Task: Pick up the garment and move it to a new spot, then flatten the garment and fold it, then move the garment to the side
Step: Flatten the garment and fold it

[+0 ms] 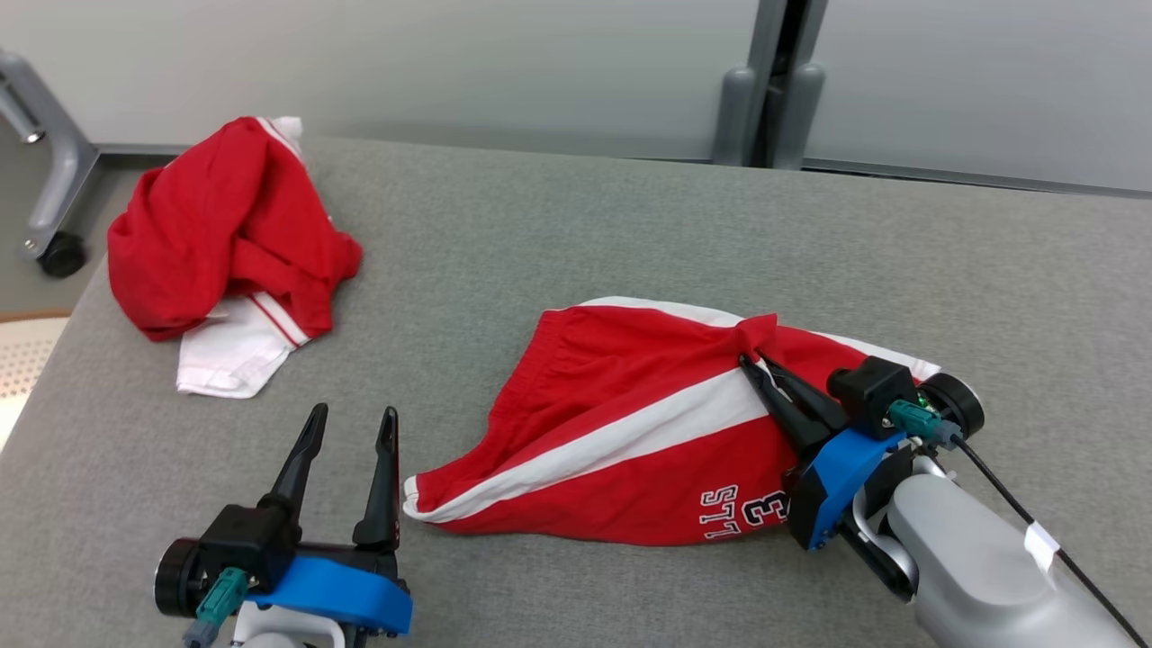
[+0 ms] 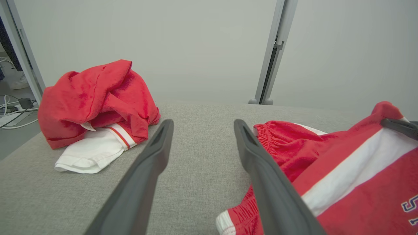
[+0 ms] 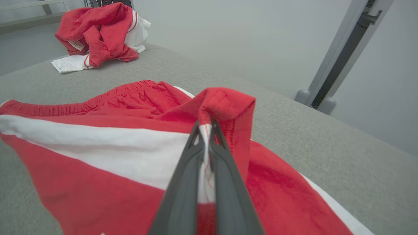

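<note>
The grey padded table (image 1: 576, 225) carries the red-and-white shorts (image 1: 621, 432) at centre-right. The right gripper (image 1: 752, 357) is clamped on a raised fold of their far edge. The left gripper (image 1: 354, 412) stands open near their left corner. Step in hand: flattening. The next move probably calls for letting go of the fold and spreading the shorts further where they lie.

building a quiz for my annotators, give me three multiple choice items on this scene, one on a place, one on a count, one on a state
1. Where on the grey surface does the crumpled garment lie?
A. far left
B. centre
C. near right

2. How many garments lie on it?
A. one
B. two
C. three

3. How does the right end effector meet the striped shorts?
A. open above them
B. flat beside them
C. shut on a pinched fold

Answers:
1 A, it sits by the far left edge in the head view.
2 B, there are only the crumpled garment and the shorts.
3 C, its fingers meet on raised red cloth.
</note>
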Available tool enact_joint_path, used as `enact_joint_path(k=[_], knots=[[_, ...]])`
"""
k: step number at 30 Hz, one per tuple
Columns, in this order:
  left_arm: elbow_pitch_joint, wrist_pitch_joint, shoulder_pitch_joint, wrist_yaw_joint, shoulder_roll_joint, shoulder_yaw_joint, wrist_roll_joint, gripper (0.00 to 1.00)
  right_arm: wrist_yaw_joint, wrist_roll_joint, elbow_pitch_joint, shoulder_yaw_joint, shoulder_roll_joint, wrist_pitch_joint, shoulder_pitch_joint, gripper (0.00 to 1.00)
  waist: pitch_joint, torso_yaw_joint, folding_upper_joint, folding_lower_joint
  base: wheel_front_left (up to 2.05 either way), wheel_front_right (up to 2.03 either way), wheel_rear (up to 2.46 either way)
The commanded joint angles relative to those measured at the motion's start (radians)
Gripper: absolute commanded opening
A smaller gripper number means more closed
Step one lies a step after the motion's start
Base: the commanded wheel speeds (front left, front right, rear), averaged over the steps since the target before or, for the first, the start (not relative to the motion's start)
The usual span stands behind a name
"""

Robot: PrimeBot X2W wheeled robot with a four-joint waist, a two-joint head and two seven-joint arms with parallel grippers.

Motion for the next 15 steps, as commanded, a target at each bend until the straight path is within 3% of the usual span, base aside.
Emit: enact_joint_path(k=[1,7,8,15], knots=[[0.003,-0.003,0.016,0.000,0.003,0.009,0.003,1.00,0.000,-0.011,-0.017,-0.011,0.007,-0.005,0.018,0.00,-0.018,-0.023,0.0000,-0.0001,0.00,0.00,0.00],[0.006,-0.003,0.053,-0.006,0.003,0.032,0.009,1.00,0.000,-0.057,-0.166,-0.087,0.027,-0.009,0.143,0.00,-0.047,-0.092,0.0000,-0.0001,0.00,0.00,0.00],[0.008,-0.003,0.064,-0.006,0.003,0.032,0.007,1.00,0.000,-0.092,-0.259,-0.120,0.038,-0.010,0.250,0.00,-0.056,-0.121,0.0000,-0.0001,0.00,0.00,0.00],[0.006,-0.003,0.066,-0.007,0.003,0.028,-0.001,1.00,0.000,-0.149,-0.412,-0.165,0.068,-0.010,0.533,0.00,-0.060,-0.169,0.0000,-0.0001,0.00,0.00,0.00]])
